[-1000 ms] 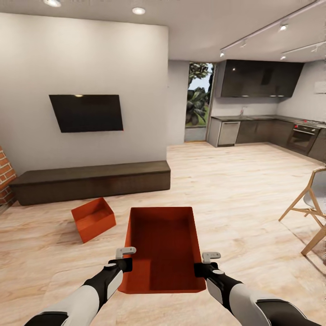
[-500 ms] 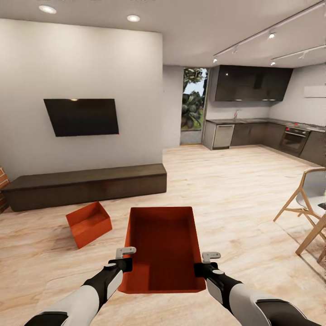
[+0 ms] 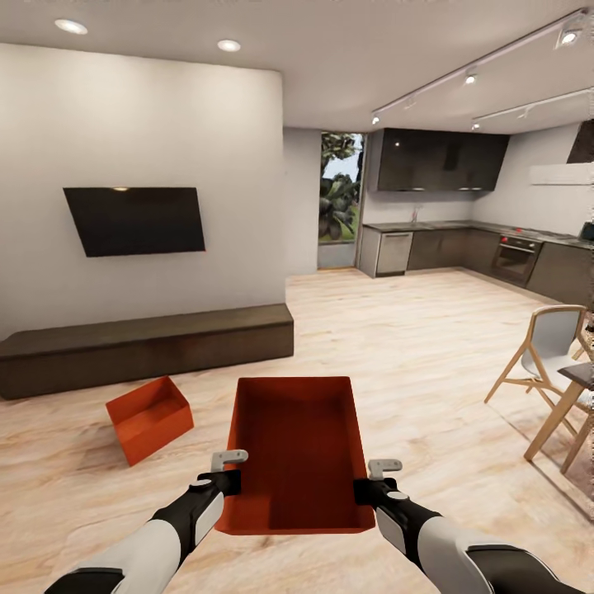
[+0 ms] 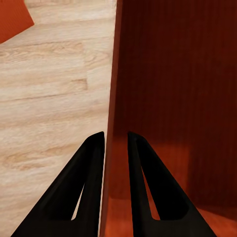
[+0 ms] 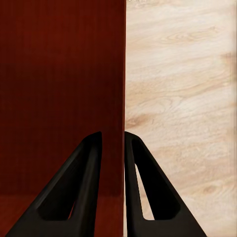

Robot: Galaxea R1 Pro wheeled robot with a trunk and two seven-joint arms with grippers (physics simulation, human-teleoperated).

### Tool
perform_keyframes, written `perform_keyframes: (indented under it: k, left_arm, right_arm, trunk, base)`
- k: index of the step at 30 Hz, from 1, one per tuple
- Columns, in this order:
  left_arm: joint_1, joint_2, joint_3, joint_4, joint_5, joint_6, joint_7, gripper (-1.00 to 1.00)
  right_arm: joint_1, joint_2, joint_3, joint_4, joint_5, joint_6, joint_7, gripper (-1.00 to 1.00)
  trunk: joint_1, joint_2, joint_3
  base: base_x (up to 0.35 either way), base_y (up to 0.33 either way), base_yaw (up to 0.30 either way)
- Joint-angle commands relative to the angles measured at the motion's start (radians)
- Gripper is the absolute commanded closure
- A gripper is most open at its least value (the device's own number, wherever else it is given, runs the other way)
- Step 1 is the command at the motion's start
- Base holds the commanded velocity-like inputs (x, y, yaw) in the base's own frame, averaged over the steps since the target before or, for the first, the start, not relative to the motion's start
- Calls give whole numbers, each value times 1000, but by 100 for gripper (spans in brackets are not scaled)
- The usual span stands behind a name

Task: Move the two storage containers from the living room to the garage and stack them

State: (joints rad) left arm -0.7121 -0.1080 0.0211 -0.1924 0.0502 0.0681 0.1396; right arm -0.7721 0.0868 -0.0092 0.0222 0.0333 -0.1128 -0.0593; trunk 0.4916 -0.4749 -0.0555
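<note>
In the head view, over the light plank floor (image 3: 429,346) of the living room: carried container (image 3: 297,450) held level between both arms, open side up, left claw (image 3: 228,456) clamped on its left long wall, right claw (image 3: 384,467) clamped on its right long wall; fingertips mostly hidden behind the walls, underside out of sight. Second container (image 3: 149,418) lying tilted on the planks to the left, just in front of the low dark TV bench (image 3: 144,346), apart from the carried one. Black TV (image 3: 134,219) on the white wall above. Wooden-legged chair (image 3: 540,363) cut off at the right edge; dark kitchen units (image 3: 462,247) far behind, detail hard to make out

In the left wrist view: two black fingers (image 4: 89,182) pinching the thin red wall, one inside, one outside; a corner of the second container (image 4: 12,19) cut off at the edge, planks below

In the right wrist view: fingers (image 5: 140,182) closed on the opposite wall likewise, red interior on one side, bare planks on the other
</note>
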Motion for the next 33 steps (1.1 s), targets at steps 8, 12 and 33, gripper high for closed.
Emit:
perform_keyframes:
  k: [8, 12, 33]
  left_arm:
    - [-1, 4, 19, -12, -16, 4, 19, 100]
    - [-1, 4, 19, -12, -16, 4, 19, 100]
    - [-1, 4, 20, -12, -16, 4, 19, 100]
  right_arm:
    - [-1, -5, 0, 6, -12, -5, -8, 100]
    - [-1, -5, 0, 6, -12, -5, -8, 100]
    - [-1, -6, 0, 6, -12, -5, -8, 100]
  trunk:
    - [1, -2, 10]
    - [1, -2, 16]
    - [1, -2, 48]
  base:
    - [0, 0, -121]
    - [0, 0, -122]
    - [0, 0, -125]
